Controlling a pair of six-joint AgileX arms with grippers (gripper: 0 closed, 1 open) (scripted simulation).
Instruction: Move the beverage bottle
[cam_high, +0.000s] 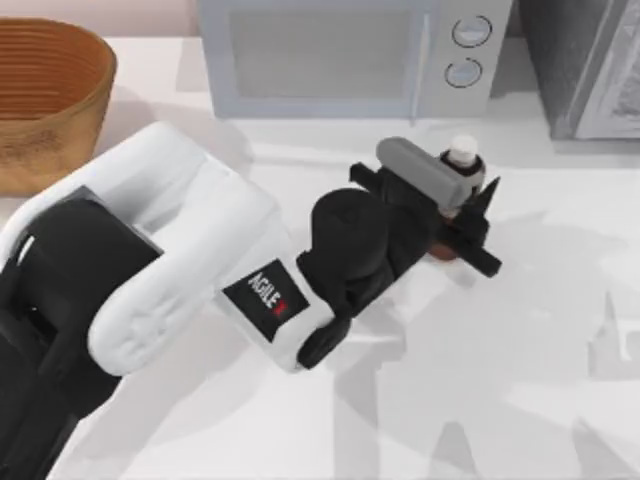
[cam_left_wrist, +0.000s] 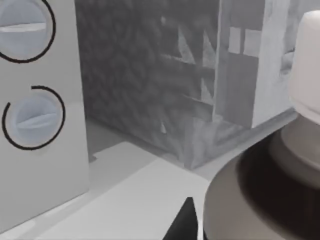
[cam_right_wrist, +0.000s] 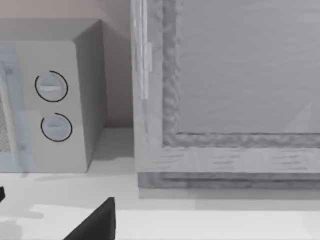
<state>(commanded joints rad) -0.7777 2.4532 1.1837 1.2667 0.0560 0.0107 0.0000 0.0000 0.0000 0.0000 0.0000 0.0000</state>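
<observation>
The beverage bottle (cam_high: 462, 153) stands upright on the table in front of the microwave's dials, its white cap on top and a bit of reddish-brown body (cam_high: 441, 250) showing low down. My left gripper (cam_high: 478, 226) reaches in from the left with one black finger on each side of the bottle, shut on its body. In the left wrist view the bottle (cam_left_wrist: 272, 190) is very close, its white cap (cam_left_wrist: 306, 65) above a grey shoulder, with a black fingertip (cam_left_wrist: 186, 222) right against its side. In its own wrist view my right gripper (cam_right_wrist: 50, 209) is open, parked low over the table.
A white microwave (cam_high: 340, 55) with two round dials stands just behind the bottle. A grey textured box (cam_high: 590, 60) fills the back right corner. A wicker basket (cam_high: 40, 100) sits at the back left. Bare white table (cam_high: 520, 380) lies at the front right.
</observation>
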